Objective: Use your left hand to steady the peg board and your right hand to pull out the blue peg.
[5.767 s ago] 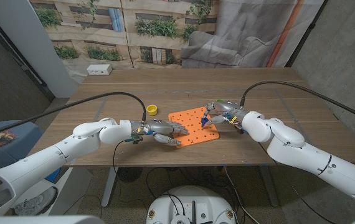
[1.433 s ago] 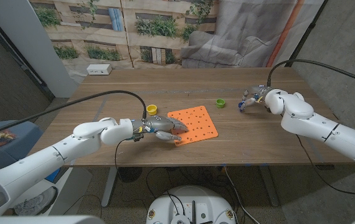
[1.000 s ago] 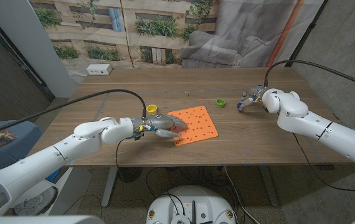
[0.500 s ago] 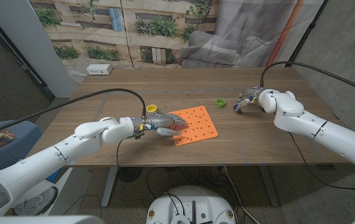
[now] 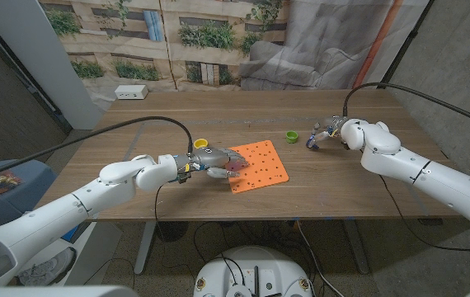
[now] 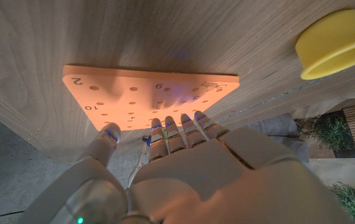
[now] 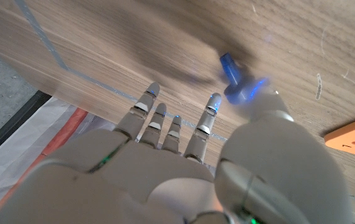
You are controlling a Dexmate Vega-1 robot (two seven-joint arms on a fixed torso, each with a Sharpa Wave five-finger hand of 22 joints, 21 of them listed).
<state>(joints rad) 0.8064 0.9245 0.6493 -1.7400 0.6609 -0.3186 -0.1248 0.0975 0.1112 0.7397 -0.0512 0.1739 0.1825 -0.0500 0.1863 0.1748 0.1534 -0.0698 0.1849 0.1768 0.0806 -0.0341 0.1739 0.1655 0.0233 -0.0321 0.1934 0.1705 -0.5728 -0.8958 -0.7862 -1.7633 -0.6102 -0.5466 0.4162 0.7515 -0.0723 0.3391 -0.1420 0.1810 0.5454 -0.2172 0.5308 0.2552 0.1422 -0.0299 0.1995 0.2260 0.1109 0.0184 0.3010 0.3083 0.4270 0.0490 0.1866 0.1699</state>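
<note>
Head view: the small blue plastic peg (image 5: 312, 141) is being let go by the right hand (image 5: 327, 132), well apart from the flat orange peg board (image 5: 256, 164) under the left hand (image 5: 211, 163) on the wooden tabletop (image 5: 243, 111); extraction is judged complete.

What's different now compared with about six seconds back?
The right hand has left the board and moved off to the right, near the green cap, where it is letting go of the blue peg. The left hand has lifted off the board and hovers over its left edge; the yellow cap hasn't moved.
</note>
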